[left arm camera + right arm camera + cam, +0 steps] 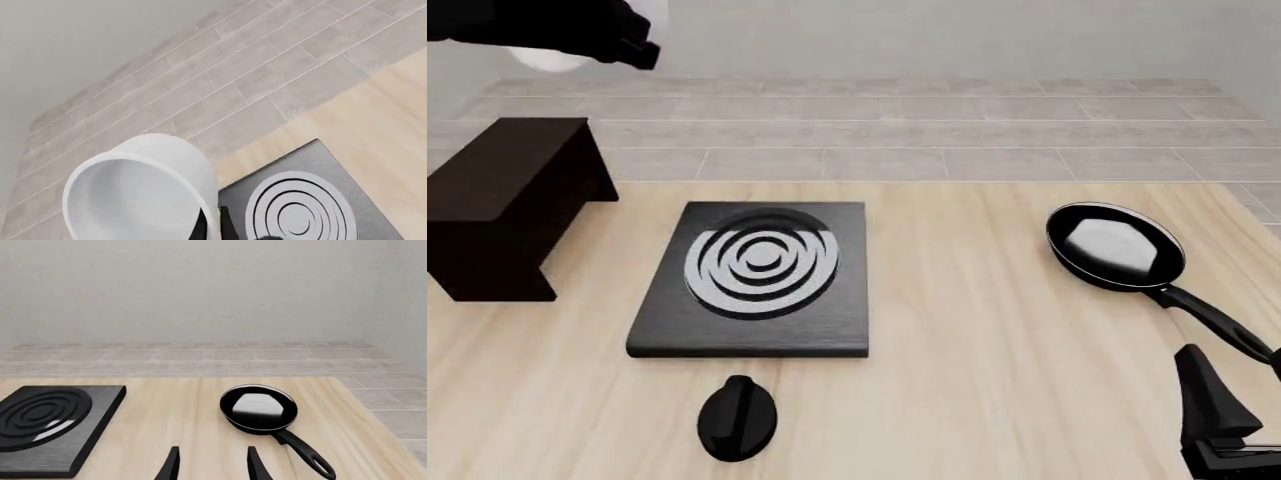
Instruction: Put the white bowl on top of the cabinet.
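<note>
White bowl held high off the desk by the left gripper, above the far-left corner.

The light wooden desk (988, 330) stands on a grey tiled floor before a plain pale wall. The dark cabinet (507, 200) sits at the far-left corner, its flat top bare. The black stove plate (761, 280) with silver rings lies near the middle, the frying pan (1114, 247) toward the right edge, a small black knob (738, 418) at the near edge. The white bowl (140, 195) hangs tilted, its rim clamped in the left gripper (213, 225). The right gripper (212, 462) hovers near the pan's handle, fingers apart, holding nothing.
</note>
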Robot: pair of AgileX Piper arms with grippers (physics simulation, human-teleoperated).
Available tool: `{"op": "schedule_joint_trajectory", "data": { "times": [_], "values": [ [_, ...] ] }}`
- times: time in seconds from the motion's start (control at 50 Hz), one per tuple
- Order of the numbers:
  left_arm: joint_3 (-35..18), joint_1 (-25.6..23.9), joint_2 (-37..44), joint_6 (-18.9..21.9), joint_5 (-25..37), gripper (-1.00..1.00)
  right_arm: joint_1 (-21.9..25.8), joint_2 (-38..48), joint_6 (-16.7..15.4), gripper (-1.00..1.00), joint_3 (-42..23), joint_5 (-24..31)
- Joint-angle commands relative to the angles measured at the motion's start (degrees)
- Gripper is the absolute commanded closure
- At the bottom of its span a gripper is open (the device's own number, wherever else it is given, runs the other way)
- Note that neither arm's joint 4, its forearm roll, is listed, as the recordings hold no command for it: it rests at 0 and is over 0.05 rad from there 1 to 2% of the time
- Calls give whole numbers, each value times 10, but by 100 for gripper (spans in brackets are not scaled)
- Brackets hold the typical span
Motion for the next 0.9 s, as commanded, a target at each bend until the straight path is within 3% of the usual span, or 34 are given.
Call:
{"op": "schedule_joint_trajectory", "data": {
  "times": [0.02,0.16,0.28,0.68,0.9],
  "values": [
    [10,83,-11,17,-3,100,0,0,0,-100,0,0],
    [14,113,6,32,3,100,0,0,0,-100,0,0],
    [-15,158,45,13,7,100,0,0,0,-100,0,0],
    [-55,212,115,9,11,100,0,0,0,-100,0,0],
    [-24,236,131,34,-15,100,0,0,0,-100,0,0]
  ]
}}
